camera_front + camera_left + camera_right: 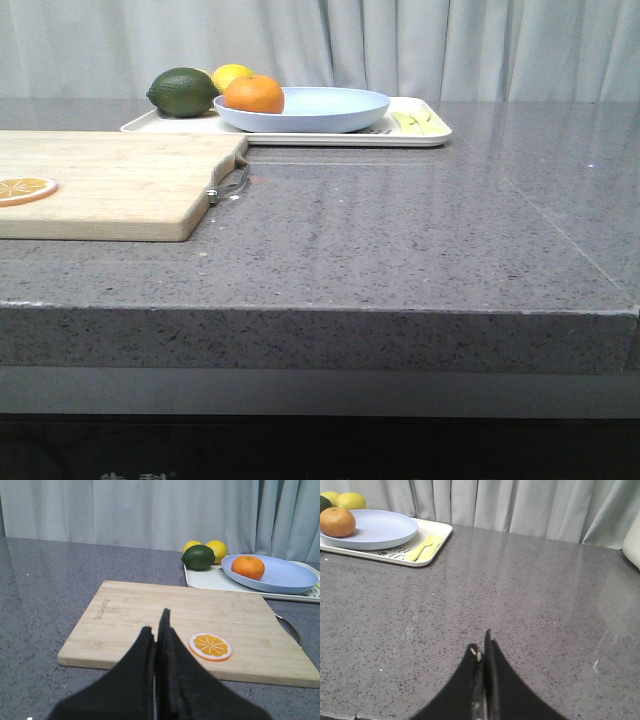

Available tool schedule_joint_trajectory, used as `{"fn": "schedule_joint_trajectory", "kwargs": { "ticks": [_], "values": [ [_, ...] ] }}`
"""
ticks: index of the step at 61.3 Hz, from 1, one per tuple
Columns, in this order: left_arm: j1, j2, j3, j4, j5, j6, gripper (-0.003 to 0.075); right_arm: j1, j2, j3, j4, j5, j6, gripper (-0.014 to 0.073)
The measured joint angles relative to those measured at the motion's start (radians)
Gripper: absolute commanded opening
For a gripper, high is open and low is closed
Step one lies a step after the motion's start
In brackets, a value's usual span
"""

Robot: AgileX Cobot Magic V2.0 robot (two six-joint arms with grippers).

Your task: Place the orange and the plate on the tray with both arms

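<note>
The orange (254, 94) lies at the left side of the pale lavender-blue plate (320, 112). The plate rests on the cream-white tray (425, 136) at the back of the table. All three also show in the left wrist view, orange (248, 566), plate (287, 575), tray (210, 580), and in the right wrist view, orange (337, 521), plate (385, 527), tray (437, 542). My left gripper (157, 625) is shut and empty above the near edge of the cutting board. My right gripper (481, 647) is shut and empty over bare tabletop. Neither gripper shows in the front view.
A light wooden cutting board (120, 185) with a metal handle lies at the left and carries a dried orange slice (210, 646). A dark green fruit (183, 92) and a lemon (231, 75) sit at the tray's left end. A pale yellow utensil (425, 547) lies on the tray's right end.
</note>
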Motion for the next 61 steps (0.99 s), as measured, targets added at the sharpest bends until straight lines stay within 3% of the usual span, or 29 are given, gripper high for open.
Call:
{"fn": "schedule_joint_trajectory", "kwargs": {
  "ticks": [12,29,61],
  "values": [
    [0.057,-0.004,0.110,-0.074,-0.040,0.019,-0.0018,0.000,0.000,0.001,0.000,0.000,0.000,-0.0061],
    [0.057,-0.004,0.288,-0.074,-0.205,0.021,-0.0018,0.000,0.000,0.001,0.000,0.000,0.000,-0.0061],
    [0.057,-0.004,0.289,-0.074,-0.247,0.023,-0.0018,0.000,0.000,0.001,0.000,0.000,0.001,-0.0061]
  ]
}}
